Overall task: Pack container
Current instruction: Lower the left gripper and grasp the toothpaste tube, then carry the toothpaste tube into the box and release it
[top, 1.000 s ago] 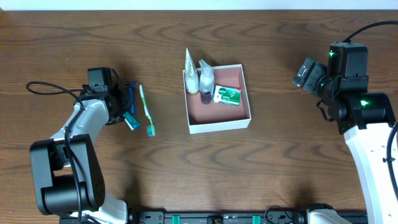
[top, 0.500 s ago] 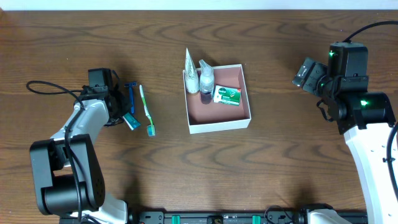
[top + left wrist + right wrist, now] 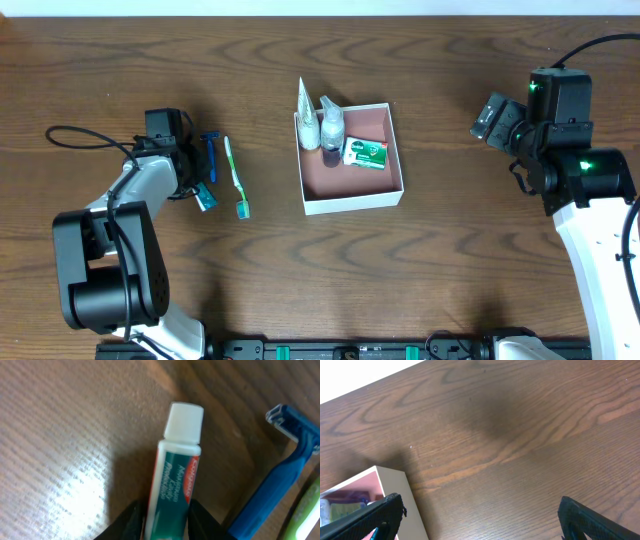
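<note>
The container (image 3: pixel 356 203), a square white box with a reddish-brown inside, sits at the table's middle. It holds two small bottles (image 3: pixel 331 126), a white sachet (image 3: pixel 305 104) and a green-and-white carton (image 3: pixel 365 152). My left gripper (image 3: pixel 196 185) is far left of it, shut on a toothpaste tube (image 3: pixel 206 197). In the left wrist view the jaws (image 3: pixel 167 512) clamp the green-and-white tube (image 3: pixel 176 475), its white cap pointing away, low over the wood. My right gripper (image 3: pixel 497 118) is open and empty to the right of the container; its fingers (image 3: pixel 480 520) frame bare wood beside the box corner (image 3: pixel 395 491).
A blue razor (image 3: pixel 211 155) and a green toothbrush (image 3: pixel 235 180) lie on the table just right of my left gripper. In the left wrist view the razor (image 3: pixel 280 477) lies close beside the tube and the toothbrush (image 3: pixel 307 515) shows at the edge.
My left gripper has shifted slightly with the toothpaste tube in it. The right arm, the container, the razor and the toothbrush have not moved.
</note>
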`<state>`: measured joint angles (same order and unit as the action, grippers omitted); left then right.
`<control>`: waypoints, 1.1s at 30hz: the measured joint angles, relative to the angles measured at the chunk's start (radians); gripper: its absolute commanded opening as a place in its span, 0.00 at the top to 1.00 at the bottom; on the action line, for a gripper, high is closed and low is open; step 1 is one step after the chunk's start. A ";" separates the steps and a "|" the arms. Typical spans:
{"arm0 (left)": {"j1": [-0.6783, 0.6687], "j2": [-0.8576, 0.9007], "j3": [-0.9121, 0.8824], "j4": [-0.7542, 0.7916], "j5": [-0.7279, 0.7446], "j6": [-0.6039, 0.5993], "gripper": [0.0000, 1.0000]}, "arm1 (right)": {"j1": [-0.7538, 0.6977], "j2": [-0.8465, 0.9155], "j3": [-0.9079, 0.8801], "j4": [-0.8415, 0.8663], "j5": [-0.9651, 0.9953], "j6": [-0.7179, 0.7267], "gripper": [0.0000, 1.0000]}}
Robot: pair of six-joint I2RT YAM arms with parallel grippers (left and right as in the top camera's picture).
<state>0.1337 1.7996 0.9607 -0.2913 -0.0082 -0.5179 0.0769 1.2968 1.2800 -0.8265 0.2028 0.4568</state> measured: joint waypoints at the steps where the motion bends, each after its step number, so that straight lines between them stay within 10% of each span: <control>1: 0.000 0.003 0.003 0.003 -0.002 0.000 0.69 | 0.000 0.000 0.000 0.000 0.000 0.000 0.01; 21: 0.001 -0.009 0.056 -0.149 0.107 0.060 0.76 | 0.000 0.000 0.000 0.000 0.000 0.000 0.01; 33: -0.037 -0.323 0.122 -0.176 0.300 0.271 0.76 | 0.000 0.000 0.000 0.000 0.000 0.000 0.01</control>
<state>0.0971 1.4761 1.0828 -0.4671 0.2916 -0.2466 0.0769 1.2968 1.2800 -0.8265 0.2028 0.4568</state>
